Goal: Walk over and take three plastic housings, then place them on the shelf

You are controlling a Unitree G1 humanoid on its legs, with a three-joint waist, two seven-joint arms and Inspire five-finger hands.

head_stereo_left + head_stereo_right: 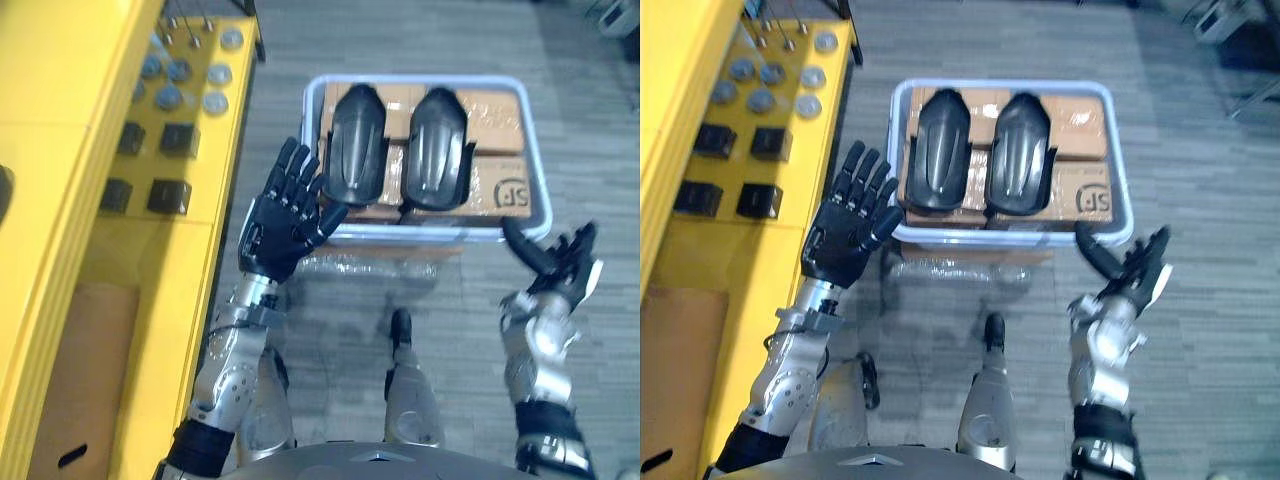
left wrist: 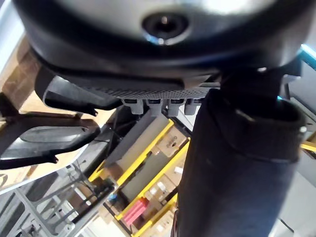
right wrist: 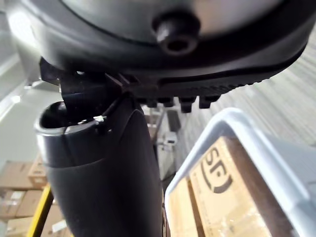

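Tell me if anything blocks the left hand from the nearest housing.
Nothing visible does. The open left hand hovers at the bin's near rim; the housing lies uncovered on boxes beside its fingers.

Left robot hand (image 1: 283,218) and right robot hand (image 1: 558,264) both held up, spread wide.

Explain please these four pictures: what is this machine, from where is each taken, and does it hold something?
This is a humanoid robot with two arms. The two eye views look down from its head; each wrist view looks along one hand from very close. The left hand and right hand are open and hold nothing. Before them stands a pale bin of cardboard boxes; two black plastic housings lie on top. A yellow shelf with small parts stands on its left.
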